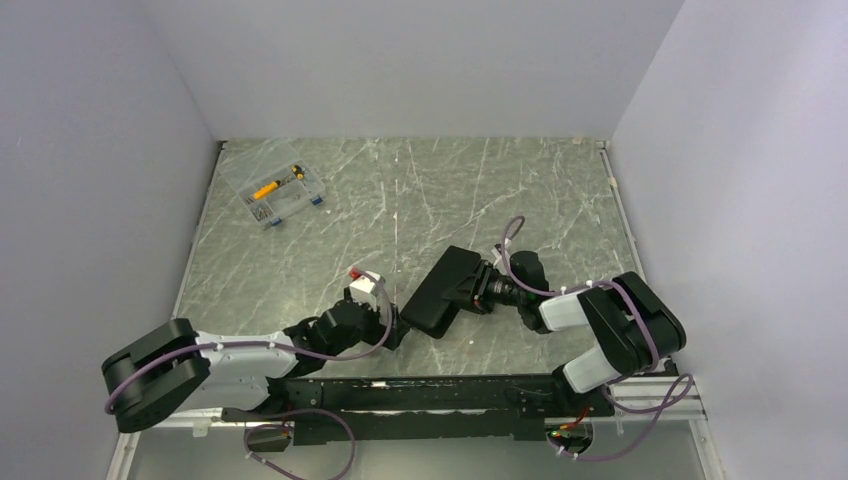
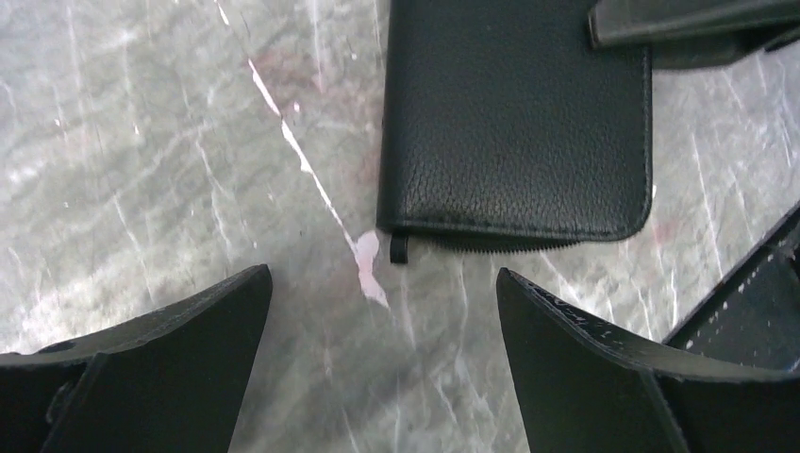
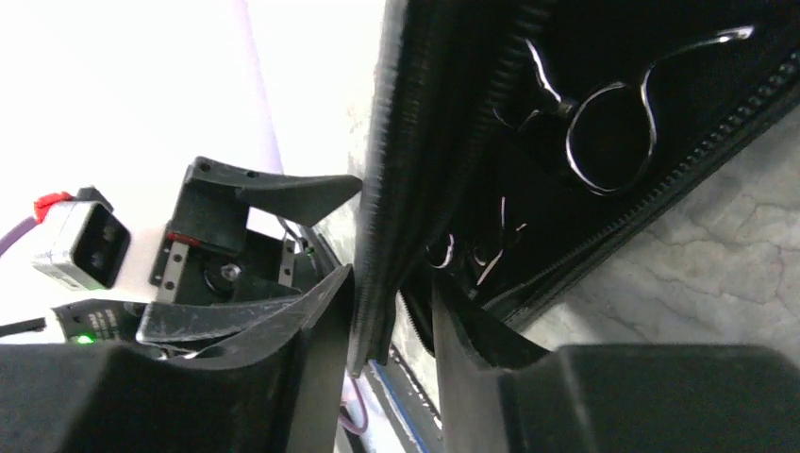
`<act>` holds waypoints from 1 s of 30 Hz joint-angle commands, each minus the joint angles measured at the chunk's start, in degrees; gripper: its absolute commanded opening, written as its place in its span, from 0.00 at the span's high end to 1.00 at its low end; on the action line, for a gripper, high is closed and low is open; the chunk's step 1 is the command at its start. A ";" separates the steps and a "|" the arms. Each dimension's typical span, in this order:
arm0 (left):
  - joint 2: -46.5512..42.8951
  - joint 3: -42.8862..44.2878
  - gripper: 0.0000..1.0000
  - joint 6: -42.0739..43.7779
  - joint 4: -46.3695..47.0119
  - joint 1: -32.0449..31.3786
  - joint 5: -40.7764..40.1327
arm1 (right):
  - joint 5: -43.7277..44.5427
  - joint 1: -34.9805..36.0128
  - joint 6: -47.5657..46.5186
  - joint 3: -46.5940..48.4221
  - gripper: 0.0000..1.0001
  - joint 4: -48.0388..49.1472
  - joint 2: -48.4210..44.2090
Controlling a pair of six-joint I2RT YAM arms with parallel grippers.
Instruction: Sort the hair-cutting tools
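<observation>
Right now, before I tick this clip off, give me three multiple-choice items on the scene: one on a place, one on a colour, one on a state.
1. Where on the table does the clear plastic box lie?
A. far side, left
B. near right corner
C. dead centre

2. What colour is the zip case?
A. red
B. black
C. white

3. How does the left gripper stand?
A. shut on the case
B. shut, empty
C. open, holding nothing

Key:
1 A: the top view shows it far back, by the left wall.
2 B: the left wrist view shows black grained leather.
3 C: its fingers stand wide apart over bare table, short of the case.
</observation>
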 commanded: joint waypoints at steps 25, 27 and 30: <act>0.64 3.73 0.06 1.25 5.32 1.46 2.65 | 6.96 3.34 -0.67 0.47 0.54 -5.41 -6.44; -1.40 2.92 0.07 0.91 4.19 1.46 2.49 | 7.29 3.34 -1.29 0.87 0.56 -6.13 -6.75; -4.61 1.93 0.07 0.51 1.27 1.46 2.39 | 6.99 3.34 -1.32 1.04 0.70 -5.73 -6.31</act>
